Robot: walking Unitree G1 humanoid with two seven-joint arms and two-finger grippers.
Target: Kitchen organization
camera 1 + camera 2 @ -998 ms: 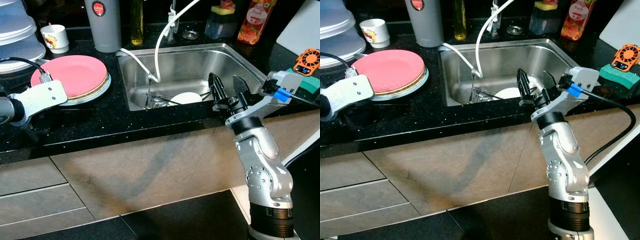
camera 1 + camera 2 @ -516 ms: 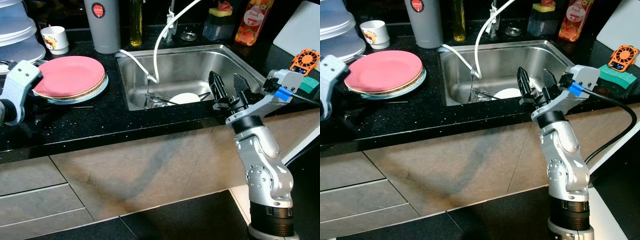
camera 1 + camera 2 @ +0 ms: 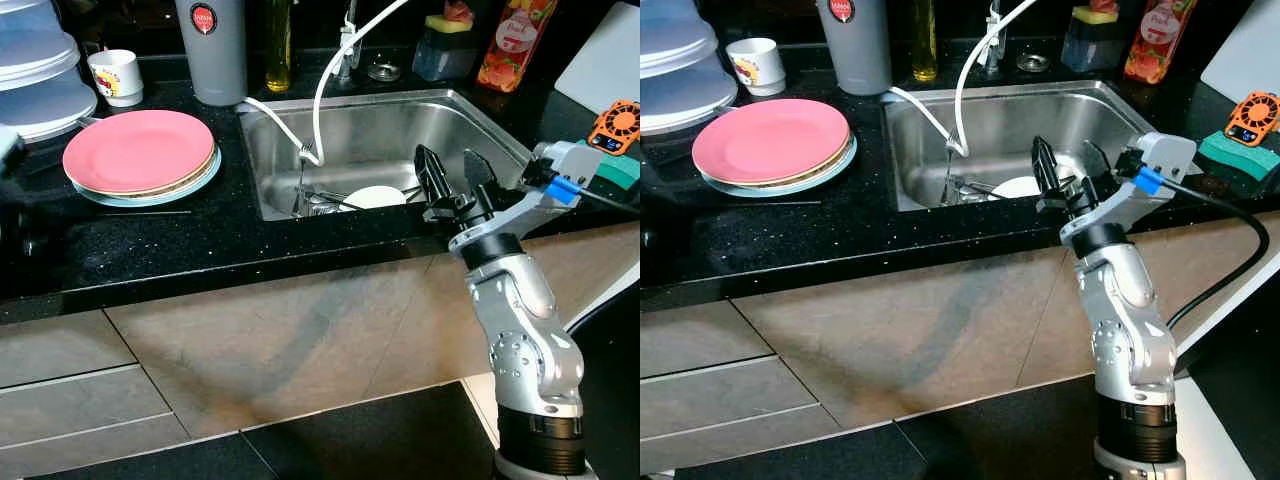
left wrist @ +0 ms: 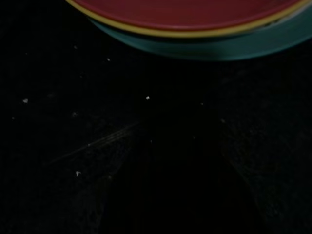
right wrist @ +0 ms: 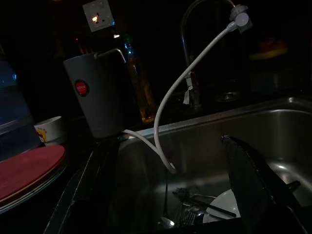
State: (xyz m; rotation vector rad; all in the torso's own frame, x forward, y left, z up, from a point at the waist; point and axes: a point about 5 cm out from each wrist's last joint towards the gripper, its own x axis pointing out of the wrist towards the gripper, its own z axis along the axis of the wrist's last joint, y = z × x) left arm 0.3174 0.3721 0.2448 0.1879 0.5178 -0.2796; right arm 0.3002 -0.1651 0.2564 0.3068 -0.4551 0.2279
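Right gripper (image 3: 452,180) is hovering at the front rim of the steel sink (image 3: 480,120), its 2 black fingers (image 5: 253,180) spread wide, gripping nothing. A white plate (image 3: 378,196) is lying in the sink bottom beside a heap of cutlery (image 3: 320,203), just beyond the fingertips; a white hose (image 3: 335,80) is dangling in over them. A stack of plates, pink one on top (image 3: 140,152), is sitting on the black counter (image 3: 200,240) left of the sink. Left gripper: wrist view too dark, can't tell its fingers; it is looking at the stack's edge. A grey jug (image 3: 218,45) and a white cup (image 3: 117,75) are standing behind.
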